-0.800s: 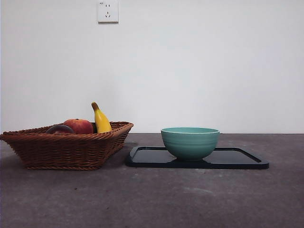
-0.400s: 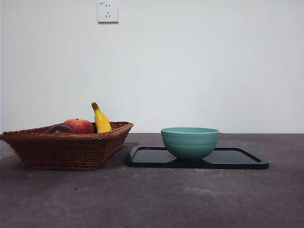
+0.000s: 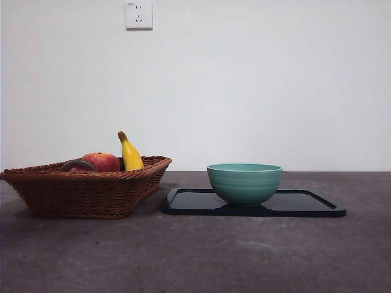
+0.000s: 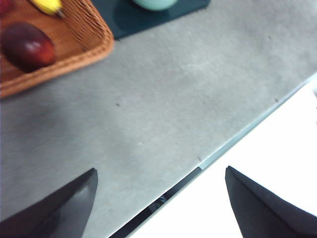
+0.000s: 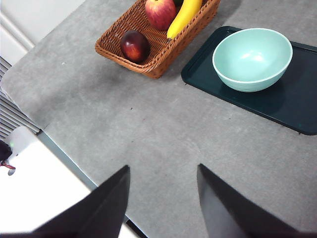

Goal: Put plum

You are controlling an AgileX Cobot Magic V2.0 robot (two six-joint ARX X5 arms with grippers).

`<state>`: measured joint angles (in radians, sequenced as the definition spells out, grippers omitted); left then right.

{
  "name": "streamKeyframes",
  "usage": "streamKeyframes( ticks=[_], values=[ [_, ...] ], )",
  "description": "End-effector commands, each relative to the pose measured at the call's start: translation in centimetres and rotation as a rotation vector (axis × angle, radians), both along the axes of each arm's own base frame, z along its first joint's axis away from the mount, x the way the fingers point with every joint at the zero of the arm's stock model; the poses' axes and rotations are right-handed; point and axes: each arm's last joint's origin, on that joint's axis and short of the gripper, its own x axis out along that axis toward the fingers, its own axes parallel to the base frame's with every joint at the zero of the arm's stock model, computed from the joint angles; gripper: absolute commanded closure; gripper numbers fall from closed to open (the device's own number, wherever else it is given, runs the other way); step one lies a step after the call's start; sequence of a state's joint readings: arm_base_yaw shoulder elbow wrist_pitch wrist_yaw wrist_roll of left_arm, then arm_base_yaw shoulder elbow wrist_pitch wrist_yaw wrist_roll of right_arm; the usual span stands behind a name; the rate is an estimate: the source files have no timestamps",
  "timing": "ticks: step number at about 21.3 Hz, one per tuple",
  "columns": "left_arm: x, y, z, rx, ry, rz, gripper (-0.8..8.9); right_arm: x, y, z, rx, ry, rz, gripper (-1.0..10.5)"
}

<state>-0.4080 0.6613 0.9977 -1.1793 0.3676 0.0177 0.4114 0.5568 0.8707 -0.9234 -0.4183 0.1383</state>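
Note:
The plum (image 3: 77, 165) is dark maroon and lies in the brown wicker basket (image 3: 85, 190) at the left of the front view. It also shows in the right wrist view (image 5: 134, 45) and in the left wrist view (image 4: 28, 46). A green bowl (image 3: 244, 183) stands on a black tray (image 3: 305, 204) to the basket's right. My left gripper (image 4: 158, 208) is open and empty over the table's edge, far from the basket. My right gripper (image 5: 163, 203) is open and empty, high above the table. Neither arm shows in the front view.
A red-orange fruit (image 3: 102, 162) and a yellow banana (image 3: 130, 154) share the basket with the plum. The grey table (image 3: 195, 256) ends at an edge (image 4: 218, 148) near my left gripper. A wall socket (image 3: 138, 14) is on the white wall.

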Motion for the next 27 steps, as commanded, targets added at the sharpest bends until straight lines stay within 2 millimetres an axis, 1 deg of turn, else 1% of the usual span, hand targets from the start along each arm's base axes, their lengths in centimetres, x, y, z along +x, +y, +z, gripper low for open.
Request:
streamKeyframes(
  ticks=[1,3,6,9,12,15,18,19,23,27],
  values=[
    [0.4,-0.3,0.0,-0.018,-0.030,-0.032,4.08,0.0,0.0,0.6,0.023,-0.009,-0.007,7.3],
    [0.5,-0.3,0.1,-0.027,-0.043,-0.034,4.08,0.0,0.0,0.6,0.028,0.003,-0.024,7.3],
    [0.6,-0.4,0.3,-0.037,-0.066,-0.034,4.07,0.8,0.3,0.6,0.034,0.036,-0.081,7.3],
    [0.7,-0.4,0.4,-0.043,-0.082,-0.035,4.08,2.2,0.9,0.5,0.054,0.073,-0.115,7.2],
    [0.7,-0.4,0.4,-0.045,-0.085,-0.036,4.08,4.5,1.8,0.1,0.062,0.099,-0.138,7.2],
    [0.7,-0.4,0.4,-0.045,-0.085,-0.036,4.08,7.3,2.9,-0.6,0.057,0.130,-0.158,7.2],
    [0.7,-0.4,0.4,-0.045,-0.085,-0.036,4.08,10.5,3.5,-1.5,0.033,0.177,-0.190,6.9],
    [0.7,-0.4,0.4,-0.045,-0.085,-0.036,4.08,12.1,3.8,-1.9,0.016,0.198,-0.207,6.7],
    [0.7,-0.4,0.4,-0.045,-0.086,-0.036,4.08,18.1,4.6,-2.4,-0.070,0.237,-0.265,6.7],
    [0.7,-0.4,0.4,-0.044,-0.085,-0.036,4.07,23.0,5.8,-3.5,-0.123,0.269,-0.277,6.7]
  ],
)
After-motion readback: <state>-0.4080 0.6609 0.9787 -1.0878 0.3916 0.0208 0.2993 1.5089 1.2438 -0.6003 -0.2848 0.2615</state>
